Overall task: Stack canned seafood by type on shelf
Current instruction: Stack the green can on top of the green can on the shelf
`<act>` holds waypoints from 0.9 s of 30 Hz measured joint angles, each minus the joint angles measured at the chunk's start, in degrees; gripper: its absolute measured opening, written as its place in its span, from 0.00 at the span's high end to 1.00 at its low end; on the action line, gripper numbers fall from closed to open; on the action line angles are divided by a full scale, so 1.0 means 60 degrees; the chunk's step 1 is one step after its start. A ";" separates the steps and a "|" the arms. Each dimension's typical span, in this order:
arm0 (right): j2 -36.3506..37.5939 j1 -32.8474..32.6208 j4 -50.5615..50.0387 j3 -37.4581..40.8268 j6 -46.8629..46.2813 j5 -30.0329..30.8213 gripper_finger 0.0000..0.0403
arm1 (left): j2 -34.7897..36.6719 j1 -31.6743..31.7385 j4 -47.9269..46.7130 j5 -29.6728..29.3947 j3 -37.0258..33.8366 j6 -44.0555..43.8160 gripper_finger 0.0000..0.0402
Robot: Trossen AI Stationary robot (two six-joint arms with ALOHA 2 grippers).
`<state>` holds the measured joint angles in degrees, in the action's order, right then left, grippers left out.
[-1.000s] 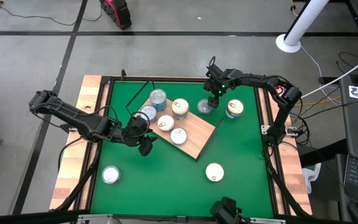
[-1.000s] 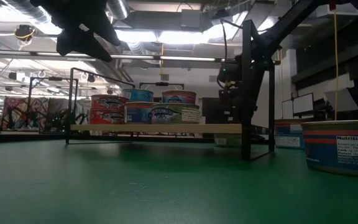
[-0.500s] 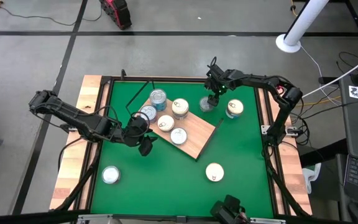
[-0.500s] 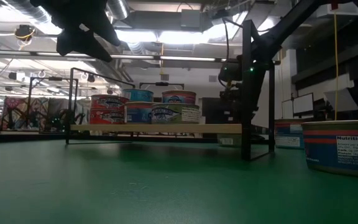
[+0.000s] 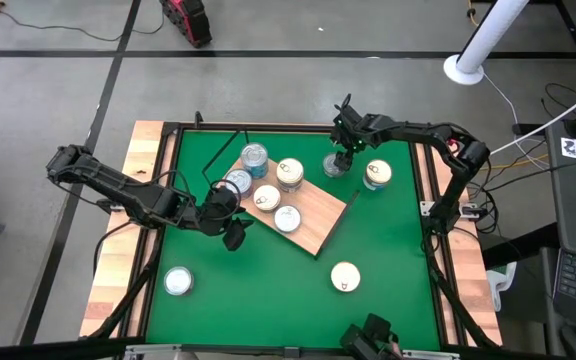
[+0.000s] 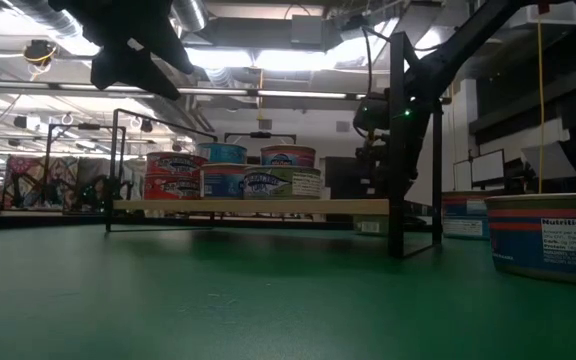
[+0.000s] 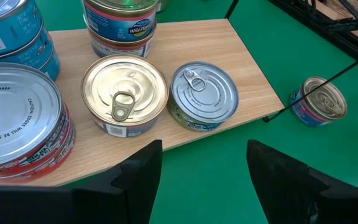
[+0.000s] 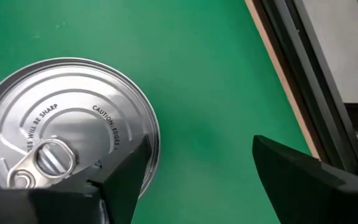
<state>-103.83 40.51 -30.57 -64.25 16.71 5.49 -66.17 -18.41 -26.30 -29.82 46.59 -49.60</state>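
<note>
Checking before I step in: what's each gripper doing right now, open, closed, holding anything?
Left gripper: open, empty, just off the shelf edge.
Right gripper: open, holding nothing, one finger over a silver-lidded tin on the mat.

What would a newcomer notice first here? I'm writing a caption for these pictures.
The wooden shelf lying askew mid-table on the green mat, crowded with tins, some stacked. Next, the right tool, open just above a silver-lidded tin beside the shelf's far corner, while the left tool hangs open at the shelf's near-left edge.
</note>
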 joint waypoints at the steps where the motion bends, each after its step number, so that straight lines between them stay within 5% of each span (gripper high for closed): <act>1: 0.0000 0.0000 -0.0007 0.0000 0.0000 0.0030 0.27 | 0.0000 0.0000 -0.0002 0.0000 0.0000 -0.0007 0.43; 10: -0.0021 0.0010 -0.0035 0.0007 -0.0077 0.0066 0.30 | 0.0000 0.0000 0.0000 0.0000 0.0000 -0.0018 0.43; 21: -0.0033 0.0022 -0.0160 0.0033 -0.0073 -0.1198 0.62 | 0.0000 0.0002 -0.0002 0.0000 0.0000 0.0007 0.43; 27: -0.0034 0.0011 -0.0193 0.0040 -0.0470 -0.1289 0.71 | 0.0000 0.0004 -0.0004 -0.0003 0.0000 0.0082 0.43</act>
<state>-104.04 40.58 -31.73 -64.01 13.89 -2.24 -66.17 -18.39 -26.33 -29.84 46.59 -49.11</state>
